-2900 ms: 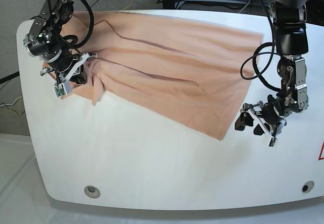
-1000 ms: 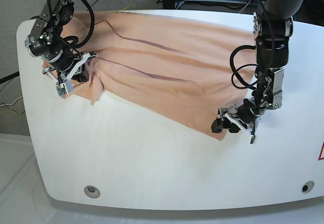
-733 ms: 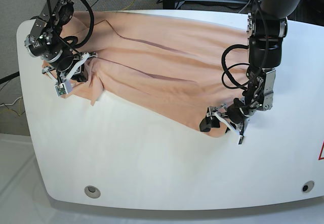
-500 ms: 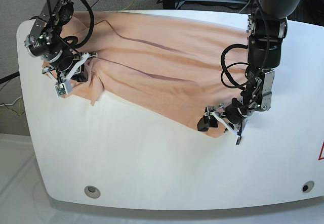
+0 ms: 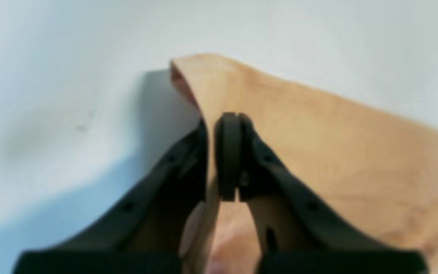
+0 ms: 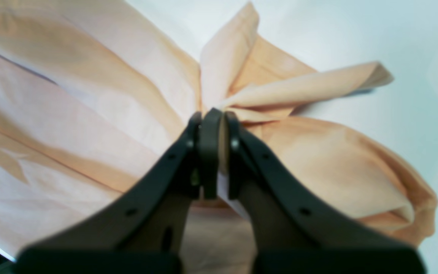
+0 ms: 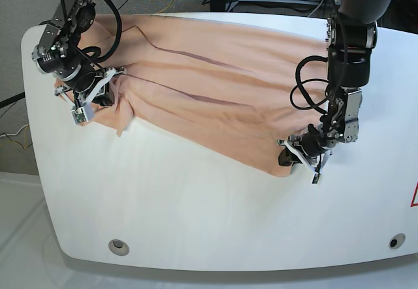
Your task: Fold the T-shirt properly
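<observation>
The left gripper (image 5: 219, 152) has its jaws pinched together on a thin lifted edge of the large peach-pink short-sleeved cotton T-shirt (image 7: 215, 93); a corner of cloth stands up just beyond its fingertips, with bare white table (image 5: 51, 76) to one side and the flat body of the shirt running away on the other. The right gripper (image 6: 211, 152) is likewise clenched on the shirt, and a bunched sleeve fans out from its tips in several crumpled folds. In the base view the shirt lies spread and wrinkled across the far half of the table between the two arms, each gripper sitting at one end of its near edge. The step in hand looks like securing both corners before a fold. The next move probably calls for raising both ends together, evenly, so the cloth carries over without slipping or dragging.
</observation>
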You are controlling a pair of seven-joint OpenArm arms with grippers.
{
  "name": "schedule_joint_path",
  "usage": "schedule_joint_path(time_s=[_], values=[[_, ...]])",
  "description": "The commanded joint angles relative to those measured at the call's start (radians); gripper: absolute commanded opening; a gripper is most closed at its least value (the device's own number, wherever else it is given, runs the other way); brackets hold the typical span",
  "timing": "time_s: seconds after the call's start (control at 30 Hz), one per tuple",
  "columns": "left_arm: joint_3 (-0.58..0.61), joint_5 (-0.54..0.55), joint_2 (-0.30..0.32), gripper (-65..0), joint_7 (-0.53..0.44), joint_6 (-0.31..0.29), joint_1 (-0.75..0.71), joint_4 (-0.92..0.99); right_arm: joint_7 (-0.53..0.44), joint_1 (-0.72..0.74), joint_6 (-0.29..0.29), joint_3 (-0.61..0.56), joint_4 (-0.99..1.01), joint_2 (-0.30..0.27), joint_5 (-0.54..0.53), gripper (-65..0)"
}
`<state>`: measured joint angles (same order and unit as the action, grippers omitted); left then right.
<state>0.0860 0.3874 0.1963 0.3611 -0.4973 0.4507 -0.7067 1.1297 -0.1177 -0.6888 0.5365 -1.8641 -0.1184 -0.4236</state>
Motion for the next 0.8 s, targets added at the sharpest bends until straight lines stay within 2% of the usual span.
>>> schedule_joint_path(time_s=[0.0, 0.33, 0.77], values=[[-0.001, -0.044, 0.001, -63.3, 0.026, 0.01, 0.016, -0.006, -0.02, 0.011, -0.004, 0.003, -0.015, -0.011, -0.013, -63.0], [-0.002, -0.048, 0.01, -63.4, 0.023, 0.007, 0.016, -0.017, -0.021, 0.013, -0.004, 0.003, -0.015, -0.011, -0.013, -63.0], [0.001, -0.051, 0.021, -63.4, 0.032, 0.007, -0.016, -0.186, -0.023, 0.029, -0.004, 0.003, -0.013, -0.01, -0.013, -63.0]])
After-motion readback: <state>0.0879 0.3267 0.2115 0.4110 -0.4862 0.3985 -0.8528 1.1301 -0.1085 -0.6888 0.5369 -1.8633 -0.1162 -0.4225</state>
